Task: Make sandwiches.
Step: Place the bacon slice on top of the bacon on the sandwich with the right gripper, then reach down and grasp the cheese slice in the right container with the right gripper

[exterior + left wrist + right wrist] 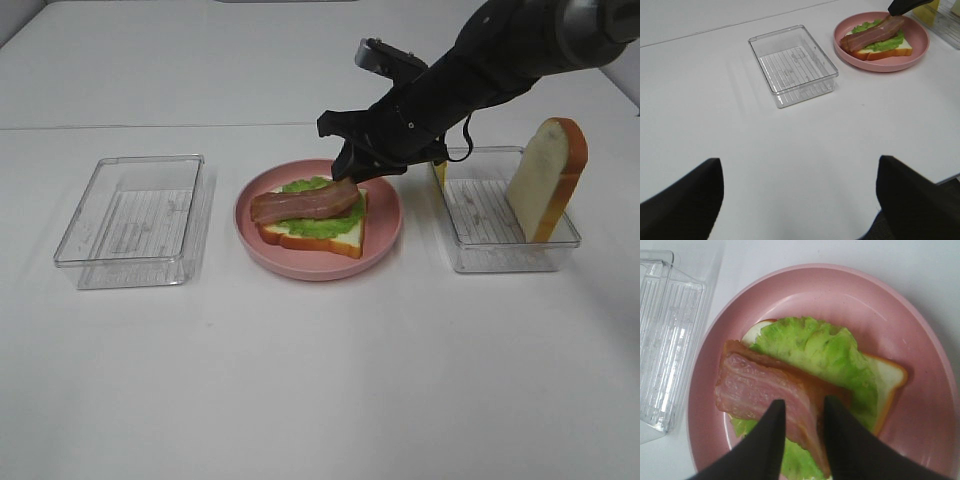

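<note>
Since my right gripper [804, 405] hangs right over the plate, I start there. Two black fingers [771, 440] straddle one end of the bacon [757, 385], and the strip fills the gap between them. Pinching or only flanking it, I can't tell.

The bacon lies on top of the stack. Its long axis runs across the plate, left-right in the high view with a slight tilt. I'm at its right end, and that end looks a bit raised toward me. It's reddish-brown, streaked, a flat rubbery-looking strip.

Under it is the lettuce [825, 350]: ruffled, bright green, matte. Under that is the bread [888, 376], white face with an orange-brown crust. All of it sits on the pink plate [920, 405], which is round, smooth and shallow.

My read is that bacon placement is near done. The next move needs a straight lift with no sideways drag, or the strip slides off the lettuce.

Just beside the plate, on my right arm's side, is the right tray [500, 262] — clear ribbed plastic. It holds a second slice [545, 180] leaning upright, plus a yellow bit I take for cheese [439, 176], mostly hidden behind my arm. My right arm is nearer to both.

The left tray [150, 159] is on the plate's other side. My left gripper [799, 160] hangs well back over the white table [700, 100] — jaws wide apart, holding nothing.
</note>
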Available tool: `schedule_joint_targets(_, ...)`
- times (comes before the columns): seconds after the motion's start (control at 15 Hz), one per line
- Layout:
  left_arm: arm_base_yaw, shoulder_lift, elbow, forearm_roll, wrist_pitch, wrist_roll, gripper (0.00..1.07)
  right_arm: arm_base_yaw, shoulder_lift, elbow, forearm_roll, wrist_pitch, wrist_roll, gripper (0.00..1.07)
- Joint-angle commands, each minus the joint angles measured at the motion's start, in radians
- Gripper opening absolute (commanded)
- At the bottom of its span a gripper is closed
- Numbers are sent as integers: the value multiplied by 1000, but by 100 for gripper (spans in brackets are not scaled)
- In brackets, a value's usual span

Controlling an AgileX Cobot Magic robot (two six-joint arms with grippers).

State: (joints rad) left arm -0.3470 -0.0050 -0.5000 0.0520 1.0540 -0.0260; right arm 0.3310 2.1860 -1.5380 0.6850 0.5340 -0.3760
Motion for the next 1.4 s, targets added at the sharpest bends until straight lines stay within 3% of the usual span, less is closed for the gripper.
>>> schedule_joint_targets(0.07,0,-21,2,1,-10,-9,79,-4,-19,-3,-9,0,5,67)
schedule_joint_targets(0.13,0,-21,2,1,-10,-9,79,-4,-33,-3,-19,0,-5,73)
schedule_joint_targets(0.4,0,-21,2,1,-10,-9,79,-4,-95,-3,-71,5,2,73)
schedule_joint_targets(0.67,0,-21,2,1,-10,-9,79,-5,-190,-13,-341,58,226,73)
schedule_joint_targets(0.8,0,-21,2,1,-10,-9,79,-5,-190,-76,-538,162,361,73)
schedule_joint_targets(1.0,0,-21,2,2,-10,-9,79,-7,-150,-207,-720,301,420,73)
schedule_joint_targets(1.2,0,-21,2,2,-10,-9,79,-41,-85,-300,-718,370,426,73)
schedule_joint_targets(1.4,0,-21,2,2,-10,-9,79,-115,-5,-341,-638,376,421,73)
